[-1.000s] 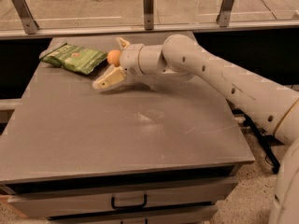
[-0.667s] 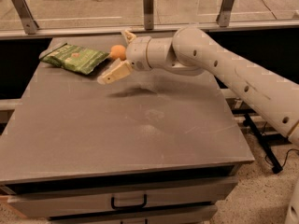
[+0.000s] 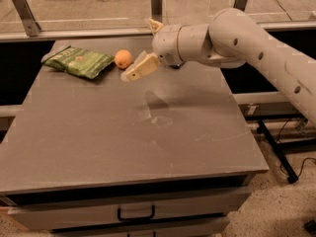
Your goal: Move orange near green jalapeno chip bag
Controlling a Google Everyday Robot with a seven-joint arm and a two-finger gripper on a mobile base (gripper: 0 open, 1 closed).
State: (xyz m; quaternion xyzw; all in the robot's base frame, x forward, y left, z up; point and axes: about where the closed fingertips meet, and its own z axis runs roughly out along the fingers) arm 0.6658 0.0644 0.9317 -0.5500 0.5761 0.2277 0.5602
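The orange (image 3: pixel 123 59) rests on the grey table (image 3: pixel 128 132) at the back left, just right of the green jalapeno chip bag (image 3: pixel 79 61), almost touching its right end. The bag lies flat. My gripper (image 3: pixel 138 49) hovers above the table just right of the orange. It is open and empty, with one pale finger (image 3: pixel 140 68) pointing down-left toward the orange and the other up by the wrist. It casts a shadow on the table's middle.
A glass railing with metal posts (image 3: pixel 156 1) runs behind the table's far edge. The table has a drawer with a handle (image 3: pixel 136 214) at the front. Cables and a stand leg (image 3: pixel 276 149) lie on the floor to the right.
The orange still sits on the table by the bag. The gripper has pulled back to the right and a little up.
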